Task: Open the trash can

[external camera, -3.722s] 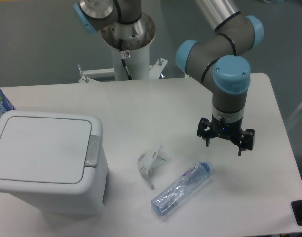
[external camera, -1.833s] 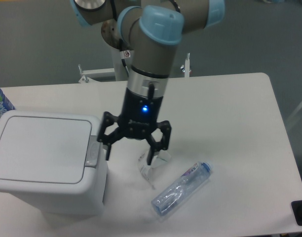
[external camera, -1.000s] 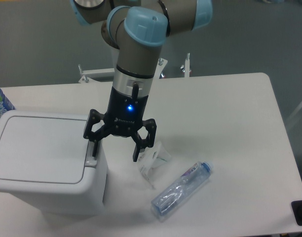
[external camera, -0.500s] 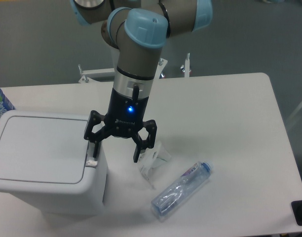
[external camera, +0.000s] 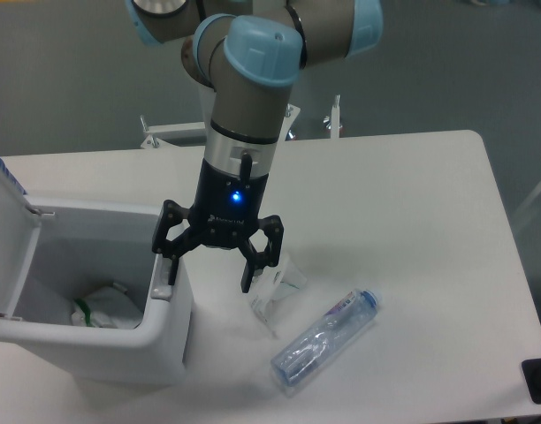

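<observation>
The trash can point(external camera: 120, 340) is a large boxy white bin at the table's front left. Its lid point(external camera: 7, 238) stands swung up at the left and the inside shows, with a white bag with green marks point(external camera: 101, 307) at the bottom. My gripper point(external camera: 209, 281) is open and empty, pointing down over the can's right rim. Its left finger point(external camera: 169, 274) rests on the latch on that rim, which it hides. Its right finger point(external camera: 249, 272) hangs outside the can above the table.
A crumpled white wrapper point(external camera: 275, 291) lies just right of the gripper. A clear plastic bottle point(external camera: 325, 337) lies on its side at the front centre. A dark object point(external camera: 539, 380) sits at the table's front right edge. The arm's base post point(external camera: 235, 79) stands at the back.
The gripper came from the right side of the table to the can's right rim and pressed down on the latch. In the last half second the lid sprang open to the left.
</observation>
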